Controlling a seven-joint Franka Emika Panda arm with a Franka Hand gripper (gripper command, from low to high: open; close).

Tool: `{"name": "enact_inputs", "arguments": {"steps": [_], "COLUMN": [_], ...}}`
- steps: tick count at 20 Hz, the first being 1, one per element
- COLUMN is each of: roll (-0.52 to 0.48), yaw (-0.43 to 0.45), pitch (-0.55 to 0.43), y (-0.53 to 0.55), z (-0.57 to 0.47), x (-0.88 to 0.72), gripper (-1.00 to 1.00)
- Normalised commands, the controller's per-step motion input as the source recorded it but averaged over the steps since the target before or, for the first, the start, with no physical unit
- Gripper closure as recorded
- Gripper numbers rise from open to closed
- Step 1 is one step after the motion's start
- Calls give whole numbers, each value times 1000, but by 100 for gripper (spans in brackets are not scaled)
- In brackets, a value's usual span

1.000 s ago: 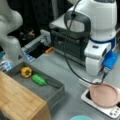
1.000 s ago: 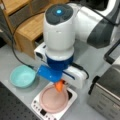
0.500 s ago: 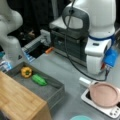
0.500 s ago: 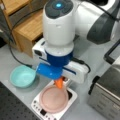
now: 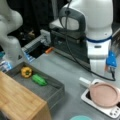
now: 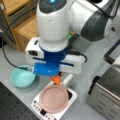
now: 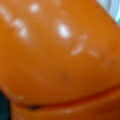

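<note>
My gripper (image 6: 56, 80) hangs just above the far rim of a pink pan (image 6: 53, 98), shut on an orange object (image 6: 56, 79). That orange object (image 7: 60, 60) fills the whole wrist view, so the fingers are hidden there. The pan sits on a small white hob (image 6: 37, 108). In a front view the gripper (image 5: 109, 68) is at the right, above the pink pan (image 5: 103, 93), with a sliver of the orange object (image 5: 106, 68) showing under the blue hand. The white hob (image 5: 110, 111) lies beneath the pan.
A teal bowl (image 6: 22, 78) stands left of the hob. A grey bin (image 5: 53, 91) holds a yellow pepper (image 5: 26, 72) and a green vegetable (image 5: 39, 79), next to a wooden block (image 5: 17, 100). A metal appliance (image 6: 105, 95) stands at the right, wooden shelves (image 6: 22, 27) behind.
The hand has risen a little with the orange object in it and stays over the pink pan. Nothing else has moved.
</note>
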Motion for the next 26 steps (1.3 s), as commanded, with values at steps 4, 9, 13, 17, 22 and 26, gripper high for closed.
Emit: {"name": "enact_inputs", "arguments": {"steps": [4,9,13,17,22,26], "roll": [-184,-87,21,81,65,-9], "yaw": [433,459,369,320,285,243], "pitch": [-15,43,104,105,82,55], "y": [-54,-17,-16,-86,-95,-120], "z": [59,126,125,46,31,72], "x": [-28,-54,-70,8,45,48], "gripper": [100,100,100,100,100,100]}}
